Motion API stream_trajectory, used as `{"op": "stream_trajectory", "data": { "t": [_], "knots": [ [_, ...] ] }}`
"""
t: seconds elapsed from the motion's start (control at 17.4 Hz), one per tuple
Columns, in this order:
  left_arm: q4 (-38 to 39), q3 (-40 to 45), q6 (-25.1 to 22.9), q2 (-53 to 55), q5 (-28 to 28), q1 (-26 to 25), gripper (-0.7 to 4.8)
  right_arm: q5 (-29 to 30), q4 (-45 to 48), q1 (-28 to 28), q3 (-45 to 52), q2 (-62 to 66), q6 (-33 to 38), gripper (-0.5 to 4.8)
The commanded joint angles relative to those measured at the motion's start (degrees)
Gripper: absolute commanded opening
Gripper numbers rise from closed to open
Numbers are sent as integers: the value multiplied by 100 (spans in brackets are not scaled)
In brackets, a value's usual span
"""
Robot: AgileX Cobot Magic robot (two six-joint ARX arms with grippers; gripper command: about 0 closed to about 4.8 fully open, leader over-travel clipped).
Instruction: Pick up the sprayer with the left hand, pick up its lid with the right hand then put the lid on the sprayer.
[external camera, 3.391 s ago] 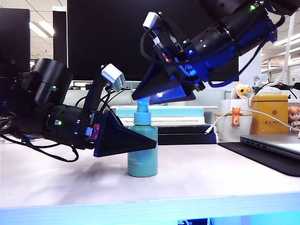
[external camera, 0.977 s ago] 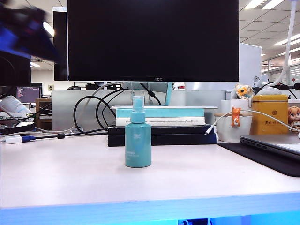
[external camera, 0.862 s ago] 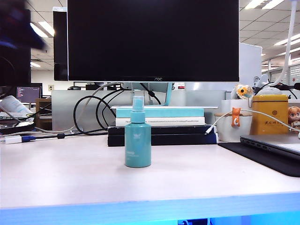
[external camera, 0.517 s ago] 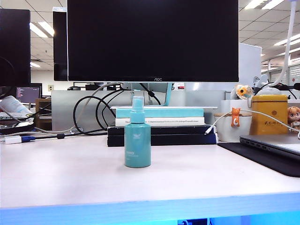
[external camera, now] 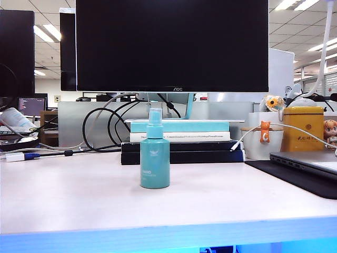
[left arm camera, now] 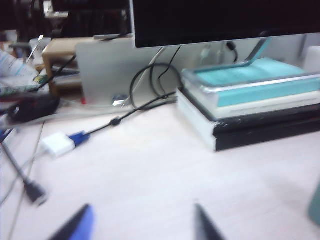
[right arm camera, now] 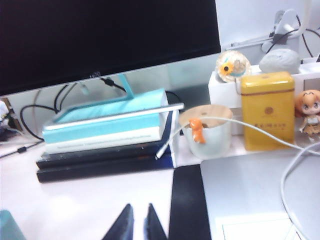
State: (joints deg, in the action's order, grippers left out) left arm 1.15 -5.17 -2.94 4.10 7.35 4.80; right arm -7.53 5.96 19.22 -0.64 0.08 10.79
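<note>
Exterior view: the teal sprayer (external camera: pixel 155 155) stands upright and alone on the pale table (external camera: pixel 79 200), its clear lid (external camera: pixel 155 115) seated over the nozzle head. Behind it a stack of books (external camera: pixel 181 141) sits under a large dark monitor (external camera: pixel 171 45), with black cables (external camera: pixel 105 129) looping to one side and a yellow tin (external camera: pixel 303 128) and a laptop (external camera: pixel 308 161) off to the other. Neither arm appears in this view.

Left wrist view: the left gripper (left arm camera: pixel 142 225) shows only as two blurred finger tips at the frame edge, standing well apart with bare table between them and nothing held. A sliver of the sprayer (left arm camera: pixel 315 204) is cut by the frame edge, off to the side of the gripper and clear of it. Ahead of the gripper lie a white adapter with a blue plug (left arm camera: pixel 62 142) and the book stack (left arm camera: pixel 252 107).

Right wrist view: the right gripper (right arm camera: pixel 135 225) shows two dark finger tips drawn close together with only a thin slit between them, pinching nothing. A teal corner of the sprayer (right arm camera: pixel 9 226) sits off to one side, apart from the gripper. Ahead stand the books (right arm camera: pixel 107 132), a white cup (right arm camera: pixel 205 130) and the yellow tin (right arm camera: pixel 267 110); the laptop (right arm camera: pixel 245 192) lies just beside the gripper.
</note>
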Motion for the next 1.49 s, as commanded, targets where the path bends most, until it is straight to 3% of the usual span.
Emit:
{"op": "stream_trajectory", "data": {
  "t": [0.06,0.11,0.29,0.4,0.57,0.69,0.75,0.8,1.09,1.49],
  "knots": [
    [-37,70,-13,-348,192,-2,80,44,-103,4,37,-2,-319,-1],
    [-42,87,-44,-400,190,-2,46,181,-114,-2,37,-2,-396,-1],
    [-39,125,-111,-402,446,-4,46,1049,-122,-11,37,-2,-629,-1],
    [-33,125,-118,-402,435,-4,46,1088,-140,-105,37,-2,-802,-1],
    [109,127,-175,-402,424,-4,46,1580,-280,-1082,42,-2,-765,-1],
    [181,146,-258,-402,426,-4,47,2249,-295,-1790,42,-2,-625,-1],
    [286,149,-258,-402,173,-2,47,2092,-535,-2203,42,-2,-627,-1],
    [297,146,-258,-402,85,-2,48,1912,-588,-2260,42,-2,-627,-1],
    [286,146,-258,-402,22,-2,48,562,-960,-2111,42,-2,-518,-2],
    [339,146,-262,-402,11,2,48,420,-1423,-2065,42,188,-479,-1]
  ]
}}
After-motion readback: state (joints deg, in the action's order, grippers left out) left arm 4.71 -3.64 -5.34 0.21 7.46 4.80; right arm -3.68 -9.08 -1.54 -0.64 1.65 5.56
